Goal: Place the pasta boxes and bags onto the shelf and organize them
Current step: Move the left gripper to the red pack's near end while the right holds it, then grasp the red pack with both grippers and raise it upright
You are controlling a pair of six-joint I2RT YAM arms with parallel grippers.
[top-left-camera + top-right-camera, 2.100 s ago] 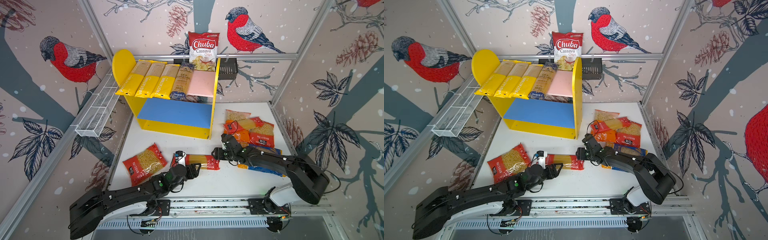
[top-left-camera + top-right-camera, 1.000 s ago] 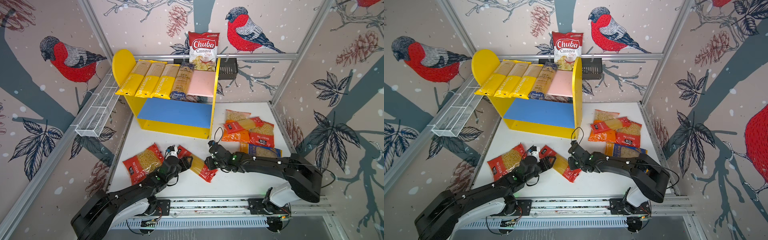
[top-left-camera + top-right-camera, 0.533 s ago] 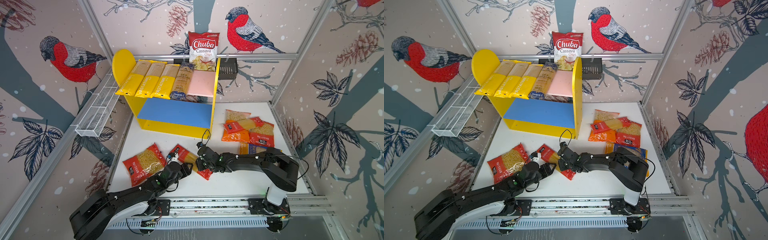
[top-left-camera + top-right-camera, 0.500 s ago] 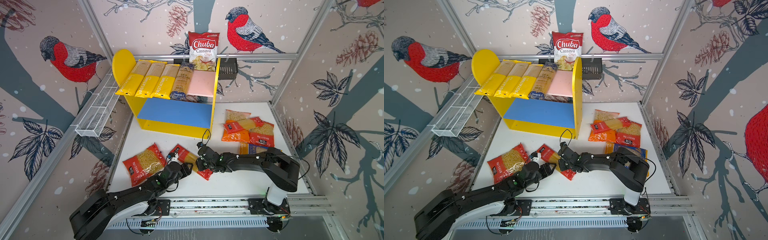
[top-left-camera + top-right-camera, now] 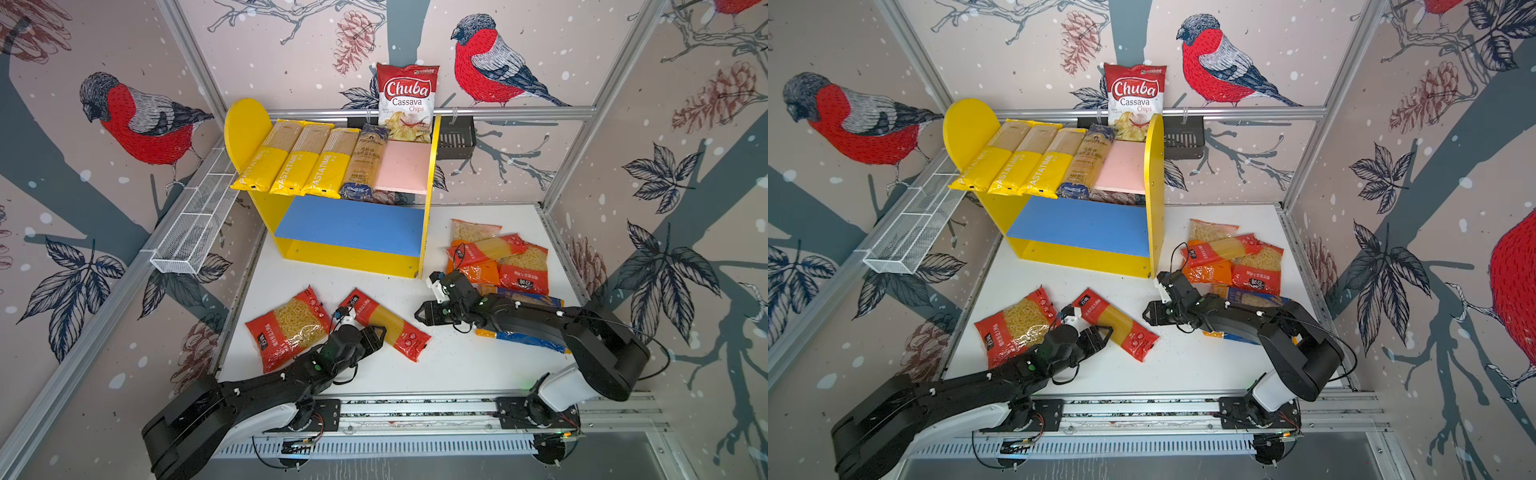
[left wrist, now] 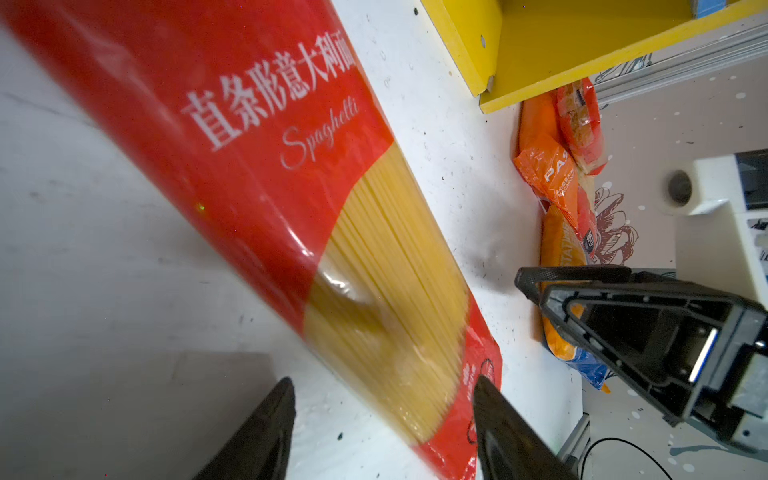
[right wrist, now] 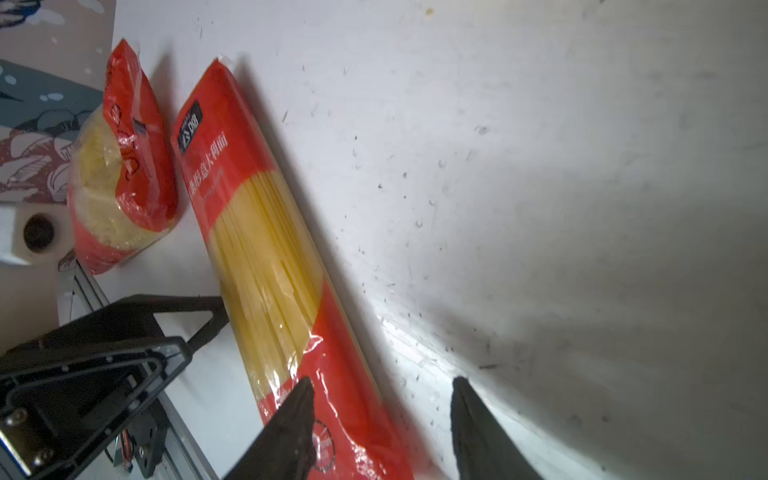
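Broadly, a white bench [image 5: 457, 370] fills the scene, with a yellow two-tier shelf [image 5: 353, 259] standing at its back. Three long yellow spaghetti packs [image 5: 291, 162] and one blue-labelled pack [image 5: 363, 162] lie side by side on the shelf's pink upper board. On the bench's right side, orange and red pasta bags [image 5: 494, 262] overlap in a loose pile. At front left lies a red macaroni bag [image 5: 291, 328]. Just beside it, a long red spaghetti pack [image 5: 386, 324] lies flat and slanted. The left hand [image 5: 377, 334] is spread with this pack beneath and ahead of its fingers. Whether either finger presses the pack is hard to judge. The right hand [image 5: 420, 316], near the pack's front end, is also spread and holds nothing.
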